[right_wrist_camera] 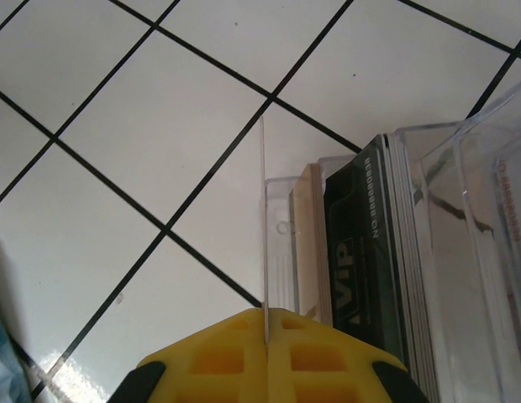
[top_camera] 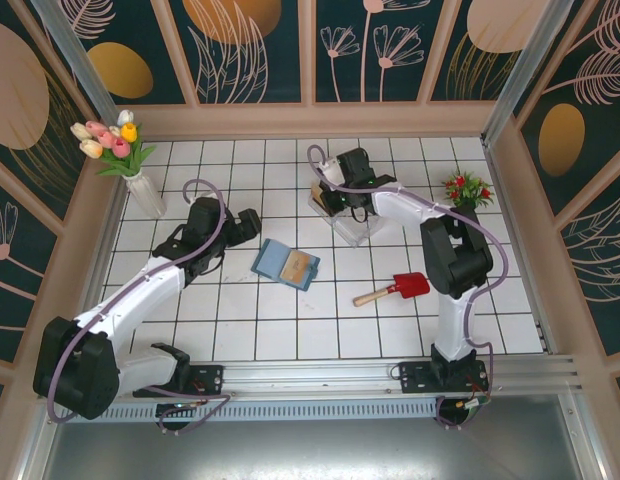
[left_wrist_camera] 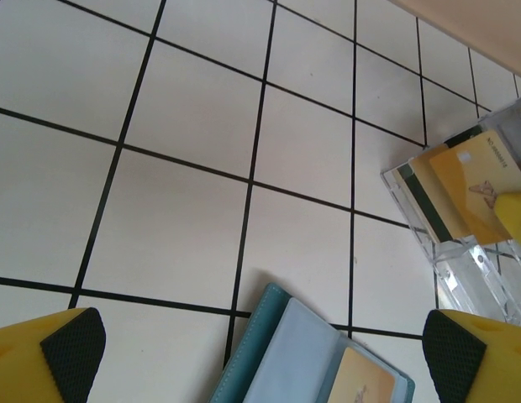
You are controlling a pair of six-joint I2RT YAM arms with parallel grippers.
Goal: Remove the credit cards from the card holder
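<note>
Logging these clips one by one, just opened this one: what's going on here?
The card holder lies open on the tiled table with a tan card in its pocket. The left hand is open close beside it. The right hand is shut on a thin card at the clear box, which holds a dark card and others.

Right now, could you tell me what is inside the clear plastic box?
Cards stand stacked in the clear plastic box: a dark card marked VIP, a beige card beside it; those behind are covered.
</note>
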